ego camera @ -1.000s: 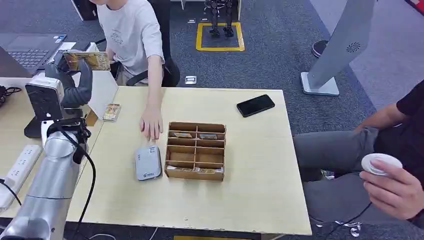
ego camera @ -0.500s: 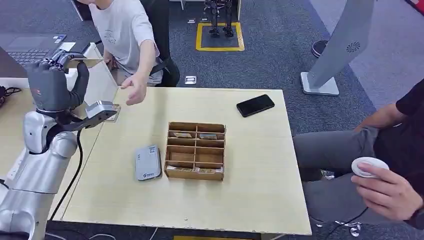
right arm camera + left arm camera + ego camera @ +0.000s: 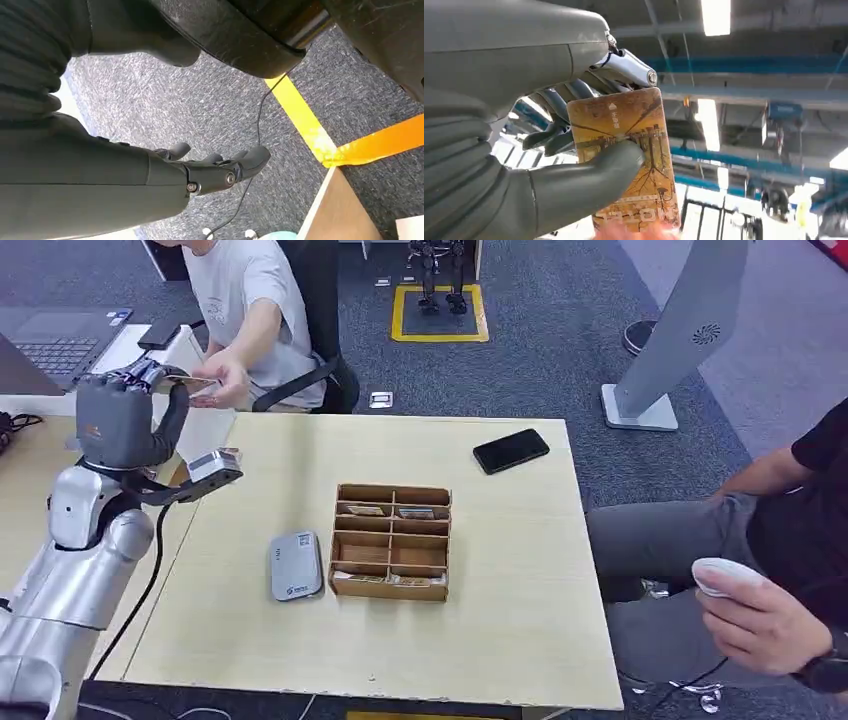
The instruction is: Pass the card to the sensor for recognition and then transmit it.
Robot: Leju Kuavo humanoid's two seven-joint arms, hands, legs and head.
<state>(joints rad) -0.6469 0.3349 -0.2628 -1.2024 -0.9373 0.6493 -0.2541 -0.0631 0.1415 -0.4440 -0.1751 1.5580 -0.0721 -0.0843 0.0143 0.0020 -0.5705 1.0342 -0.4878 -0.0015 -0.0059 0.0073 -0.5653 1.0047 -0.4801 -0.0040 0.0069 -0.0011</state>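
Robot hand (image 3: pixel 122 420) above wooden table (image 3: pixel 500 640), grey carpet (image 3: pixel 560 350).

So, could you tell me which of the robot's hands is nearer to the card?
Left. The left hand holds the card raised toward a person; the right hand hangs over the carpet.

You see the card (image 3: pixel 629 160), orange-brown with a bare-tree print and pale lettering, pinched between the thumb and fingers of the left robot hand (image 3: pixel 122 422), raised above the counter's (image 3: pixel 500 640) left edge. A person's hand (image 3: pixel 225 380) touches its far end. The sensor (image 3: pixel 296 565), a flat grey pad, lies on the counter just beside the wooden divider box.
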